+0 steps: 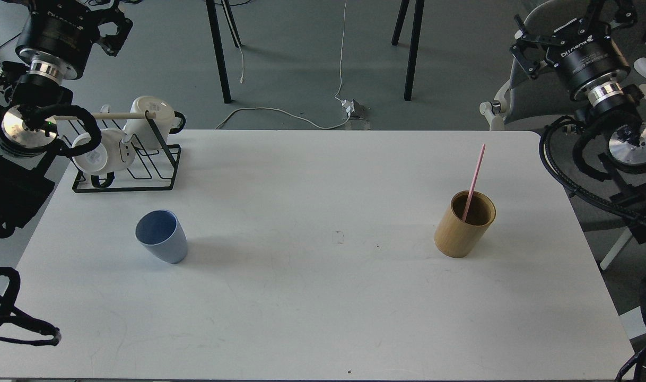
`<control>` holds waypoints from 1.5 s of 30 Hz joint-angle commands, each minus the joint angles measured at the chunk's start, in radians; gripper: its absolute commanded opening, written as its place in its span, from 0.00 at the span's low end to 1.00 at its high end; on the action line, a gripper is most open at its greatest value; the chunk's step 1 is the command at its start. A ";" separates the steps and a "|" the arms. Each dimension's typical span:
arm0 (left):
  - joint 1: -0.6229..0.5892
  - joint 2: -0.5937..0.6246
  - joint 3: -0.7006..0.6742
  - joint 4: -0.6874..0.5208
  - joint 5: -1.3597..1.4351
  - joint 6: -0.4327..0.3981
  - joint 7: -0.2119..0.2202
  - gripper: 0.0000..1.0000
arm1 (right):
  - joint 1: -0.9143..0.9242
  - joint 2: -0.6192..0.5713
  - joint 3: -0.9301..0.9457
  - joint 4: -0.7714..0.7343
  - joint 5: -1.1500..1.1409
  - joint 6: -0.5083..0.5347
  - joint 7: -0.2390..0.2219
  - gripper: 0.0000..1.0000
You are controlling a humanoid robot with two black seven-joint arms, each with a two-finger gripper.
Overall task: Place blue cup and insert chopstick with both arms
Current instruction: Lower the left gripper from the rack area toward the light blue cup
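Jaws of both grippers unclear; pale blue cup [162,236] upright, tapered; pink chopstick [474,182] leaning.

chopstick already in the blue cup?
No. The chopstick stands in the bamboo holder on the table's right side; the blue cup sits empty on the left.

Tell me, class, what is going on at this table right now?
Nothing is being handled yet. Both arms are raised off the table's far corners, the left tool and right tool holding nothing. The blue cup stands upright and empty on the left side. The pink chopstick leans inside the bamboo holder on the right. A wire rack with white mugs sits at the back left.
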 commanded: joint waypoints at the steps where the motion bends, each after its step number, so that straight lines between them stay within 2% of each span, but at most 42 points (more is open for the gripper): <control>1: 0.002 0.000 0.008 0.000 0.002 0.000 -0.008 0.99 | -0.001 0.002 0.030 0.014 -0.001 0.000 0.003 0.99; 9: 0.029 0.005 0.012 -0.024 0.004 0.000 0.009 0.99 | -0.021 -0.010 0.070 0.035 -0.001 0.000 0.006 0.99; 12: 0.051 0.014 0.024 -0.086 0.007 0.000 0.027 0.99 | -0.021 -0.010 0.070 0.035 -0.003 0.000 0.011 0.99; 17: 0.046 0.055 0.099 -0.199 0.080 0.000 0.026 0.99 | -0.022 -0.013 0.072 0.031 -0.003 0.000 0.015 0.99; 20: 0.039 0.106 0.113 -0.256 0.295 0.000 0.019 0.99 | -0.028 -0.013 0.072 0.028 -0.003 0.000 0.015 0.99; 29: 0.042 0.357 0.115 -0.547 1.016 0.000 0.019 0.99 | -0.104 -0.029 0.090 0.031 -0.003 0.000 0.018 0.99; 33: 0.049 0.460 0.121 -0.653 1.225 0.000 -0.002 0.99 | -0.154 -0.030 0.093 0.034 -0.001 0.000 0.024 0.99; 38: 0.052 0.522 0.228 -0.704 1.418 0.000 -0.014 0.97 | -0.200 -0.041 0.121 0.029 -0.001 0.000 0.024 0.99; 45: 0.052 0.510 0.326 -0.707 1.795 0.000 -0.013 0.94 | -0.228 -0.052 0.158 0.031 -0.001 0.000 0.024 0.99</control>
